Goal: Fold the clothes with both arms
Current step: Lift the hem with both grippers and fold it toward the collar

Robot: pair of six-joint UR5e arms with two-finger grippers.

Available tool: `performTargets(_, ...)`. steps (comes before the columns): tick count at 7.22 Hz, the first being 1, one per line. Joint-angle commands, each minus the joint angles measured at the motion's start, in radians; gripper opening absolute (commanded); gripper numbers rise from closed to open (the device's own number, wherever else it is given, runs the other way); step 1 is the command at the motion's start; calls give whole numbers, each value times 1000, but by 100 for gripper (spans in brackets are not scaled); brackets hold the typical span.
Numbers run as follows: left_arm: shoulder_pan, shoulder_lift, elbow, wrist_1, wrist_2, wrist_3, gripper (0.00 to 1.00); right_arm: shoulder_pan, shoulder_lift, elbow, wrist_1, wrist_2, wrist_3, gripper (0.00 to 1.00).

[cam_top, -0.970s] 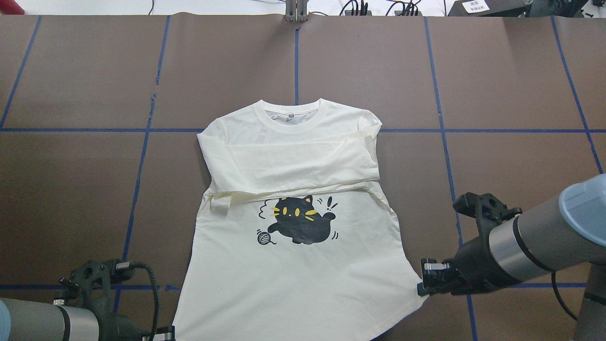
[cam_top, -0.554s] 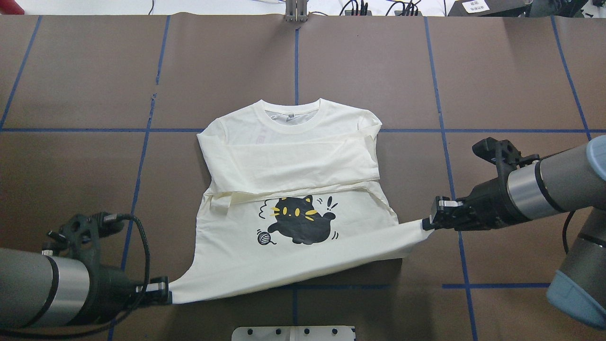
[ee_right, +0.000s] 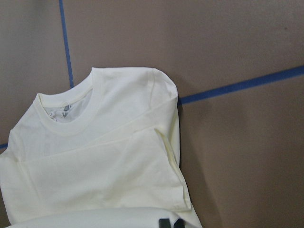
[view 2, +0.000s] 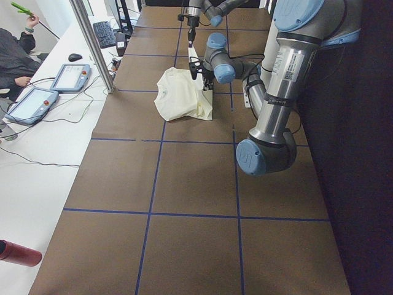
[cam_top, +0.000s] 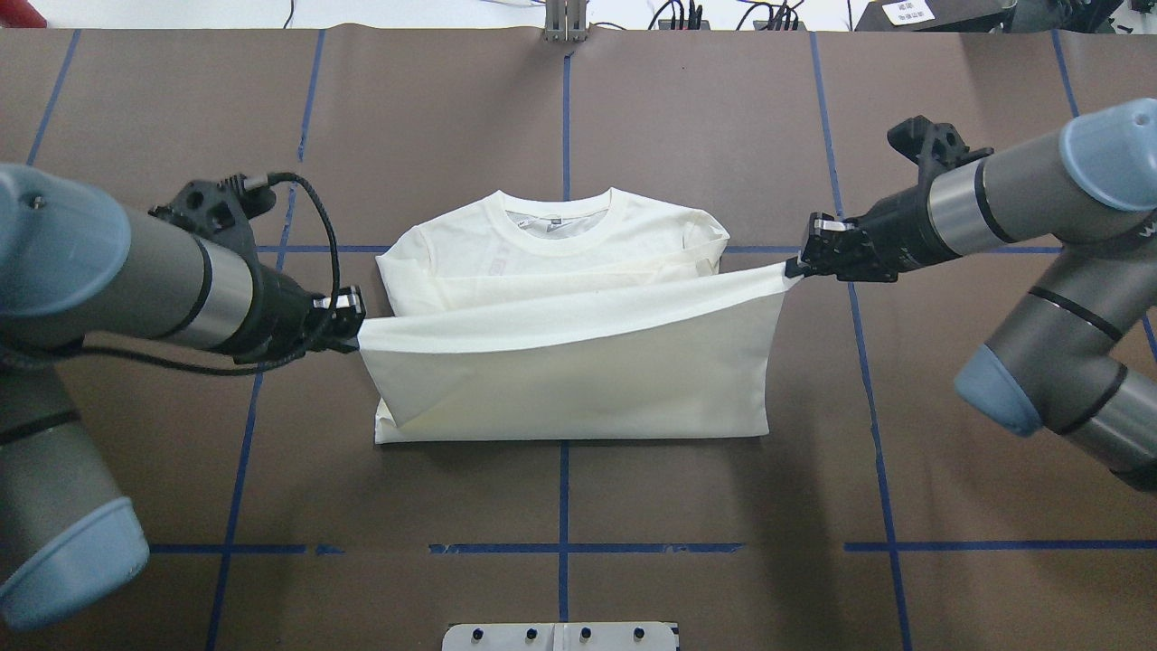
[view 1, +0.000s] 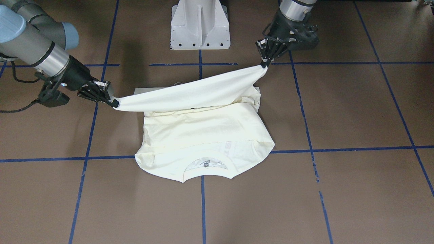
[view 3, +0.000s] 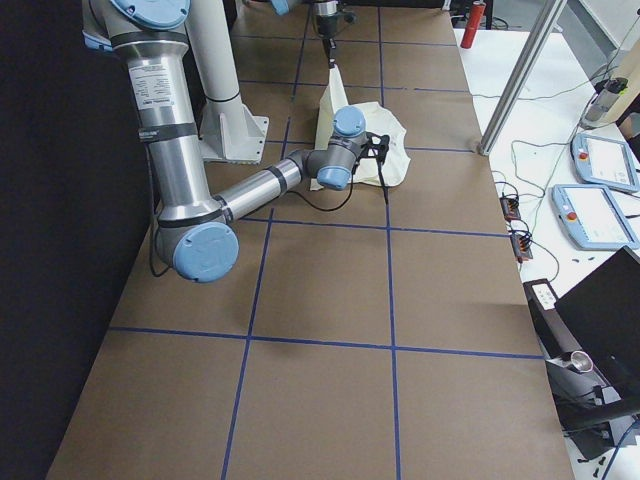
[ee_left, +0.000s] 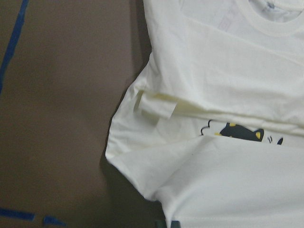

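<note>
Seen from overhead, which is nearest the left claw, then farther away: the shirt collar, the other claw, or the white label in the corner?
1. Collar, centre, just beyond the left gripper.
2. Right gripper, across the shirt.
3. White label, far right corner.

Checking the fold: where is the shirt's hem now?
In the overhead view, the hem hangs over the folded sleeves, stretched between the left gripper and right gripper.

Bright, even light – soft shadows, wrist views blurry
</note>
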Motion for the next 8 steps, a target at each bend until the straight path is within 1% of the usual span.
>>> performTargets(1,-129,-51,145,-3,-4,119,0,17,163,-183,0,-19,0,0)
performTargets(2,-135,-110,270,-50,-2,125,0,19,188,-229,0,-55,-3,0)
performTargets(4,-136,-127,461,-263,0,118,0,28,241,-312,0,-81,-5,0)
performTargets(5,-136,-144,533,-311,3,118,0,31,264,-353,1,-90,-4,0)
performTargets(6,-134,-160,584,-342,4,116,0,27,270,-373,-2,-92,-4,0)
performTargets(7,-134,-166,607,-360,4,116,0,22,278,-389,-2,-92,-2,0)
performTargets(8,-132,-173,609,-360,4,113,0,21,287,-406,-2,-93,-4,0)
